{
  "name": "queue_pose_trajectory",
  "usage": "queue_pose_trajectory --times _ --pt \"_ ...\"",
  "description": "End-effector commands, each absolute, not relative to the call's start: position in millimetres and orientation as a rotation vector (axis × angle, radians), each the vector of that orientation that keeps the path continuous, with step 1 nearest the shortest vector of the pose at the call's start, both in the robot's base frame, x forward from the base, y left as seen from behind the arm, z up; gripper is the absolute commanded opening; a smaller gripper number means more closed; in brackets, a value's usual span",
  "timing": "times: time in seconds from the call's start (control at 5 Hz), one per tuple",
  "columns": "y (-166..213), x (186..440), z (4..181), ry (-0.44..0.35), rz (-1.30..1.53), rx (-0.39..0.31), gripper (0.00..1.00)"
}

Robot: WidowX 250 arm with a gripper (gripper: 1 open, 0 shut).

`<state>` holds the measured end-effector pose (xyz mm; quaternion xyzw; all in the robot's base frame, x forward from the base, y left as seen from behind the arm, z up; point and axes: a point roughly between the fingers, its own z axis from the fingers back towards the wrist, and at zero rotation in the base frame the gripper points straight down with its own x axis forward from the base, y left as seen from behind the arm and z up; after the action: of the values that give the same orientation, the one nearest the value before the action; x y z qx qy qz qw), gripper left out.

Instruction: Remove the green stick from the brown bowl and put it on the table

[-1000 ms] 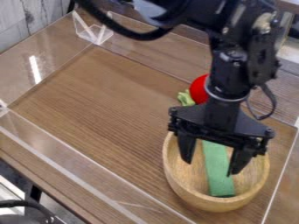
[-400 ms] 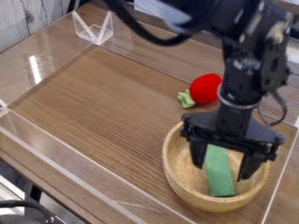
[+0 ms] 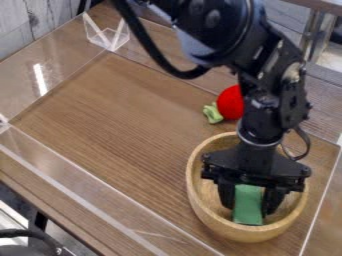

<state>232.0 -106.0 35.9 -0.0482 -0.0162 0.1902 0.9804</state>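
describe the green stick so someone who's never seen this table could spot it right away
Find the round brown bowl near the wooden table's front right corner. The green stick lies inside, under the black end effector. It is flat and green; the neighbouring red ball sits outside.

A round red ball-shaped object [image 3: 231, 98] with a small green piece [image 3: 211, 112] touching its left side lay on the brown wood-grain table [image 3: 120, 120]. Clear acrylic walls [image 3: 54, 75] bordered the tabletop, and a small transparent triangular stand [image 3: 107, 38] stood at the far edge.

Glossy black jointed arm [image 3: 254, 70] with black cables.
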Motion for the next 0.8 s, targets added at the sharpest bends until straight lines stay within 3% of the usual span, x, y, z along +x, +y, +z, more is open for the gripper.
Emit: queue_pose_trajectory --times 0.0,0.6 --pt "-106.6 233.5 40.6 -0.062 0.474 -0.116 0.00" --pt "-119.0 228.3 51.7 -0.077 0.577 -0.119 0.00"
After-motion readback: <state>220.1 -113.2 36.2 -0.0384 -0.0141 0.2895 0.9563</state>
